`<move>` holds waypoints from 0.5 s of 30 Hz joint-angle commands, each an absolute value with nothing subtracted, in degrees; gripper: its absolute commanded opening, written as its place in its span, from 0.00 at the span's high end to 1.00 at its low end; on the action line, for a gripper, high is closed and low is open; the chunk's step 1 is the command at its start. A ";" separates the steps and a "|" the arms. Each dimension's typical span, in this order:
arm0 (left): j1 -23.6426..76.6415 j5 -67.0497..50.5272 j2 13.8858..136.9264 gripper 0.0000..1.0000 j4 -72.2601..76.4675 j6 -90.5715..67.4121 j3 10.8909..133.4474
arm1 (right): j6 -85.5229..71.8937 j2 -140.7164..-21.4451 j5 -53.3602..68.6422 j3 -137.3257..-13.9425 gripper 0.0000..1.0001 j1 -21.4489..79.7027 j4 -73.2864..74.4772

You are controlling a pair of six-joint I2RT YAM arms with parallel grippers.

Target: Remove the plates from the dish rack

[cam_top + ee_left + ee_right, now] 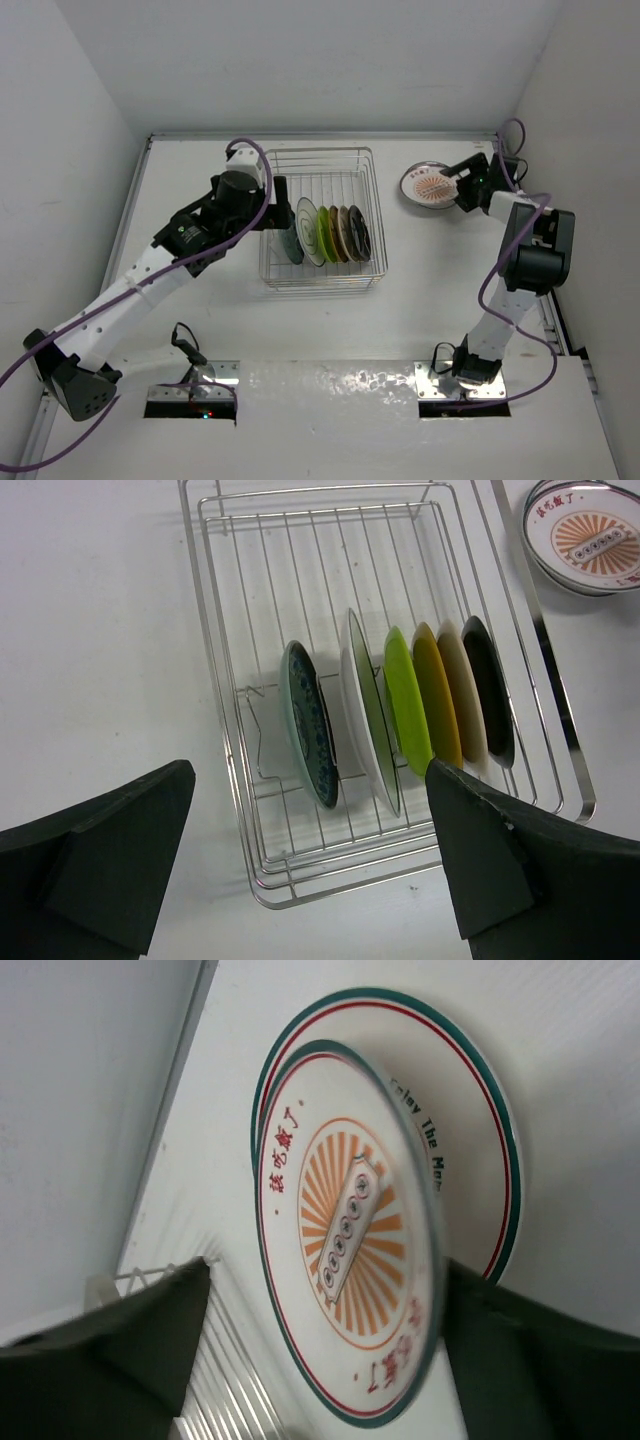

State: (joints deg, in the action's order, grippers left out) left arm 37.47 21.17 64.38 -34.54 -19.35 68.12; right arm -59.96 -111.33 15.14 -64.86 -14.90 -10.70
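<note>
The dish rack (318, 153) (213, 680) holds several plates upright in a row: a blue-patterned one (308, 725), a white one (362, 705), a lime green one (408, 705), then tan, beige and dark ones. My left gripper (310, 780) (284, 218) hangs open over the rack's left side, above the blue-patterned plate. To the right of the rack, a white plate with red and orange marks (345, 1260) (430, 185) leans tilted on a second such plate (475, 1110) lying flat. My right gripper (325, 1270) (457, 186) is open, its fingers either side of the tilted plate.
White walls close in the table on the left, back and right. In the right wrist view a corner of the rack (130, 1280) shows by the left finger. Both arm bases sit at the near edge.
</note>
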 commanded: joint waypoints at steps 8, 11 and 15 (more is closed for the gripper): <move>37.71 19.16 63.28 0.02 -32.96 -19.68 68.12 | -44.92 -112.85 0.98 -83.57 0.01 -13.72 23.26; 37.71 18.28 64.60 0.02 -33.13 -20.13 68.20 | -42.98 -113.20 0.70 -85.77 0.01 -13.01 25.92; 37.79 16.27 66.62 0.02 -33.31 -21.18 68.82 | -42.37 -116.63 6.14 -89.29 0.01 -12.04 27.60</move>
State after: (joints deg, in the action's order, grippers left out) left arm 37.47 18.44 65.67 -34.59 -20.08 67.70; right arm -44.99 -114.63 4.01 -85.76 -13.15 23.77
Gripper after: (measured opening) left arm 0.979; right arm 0.986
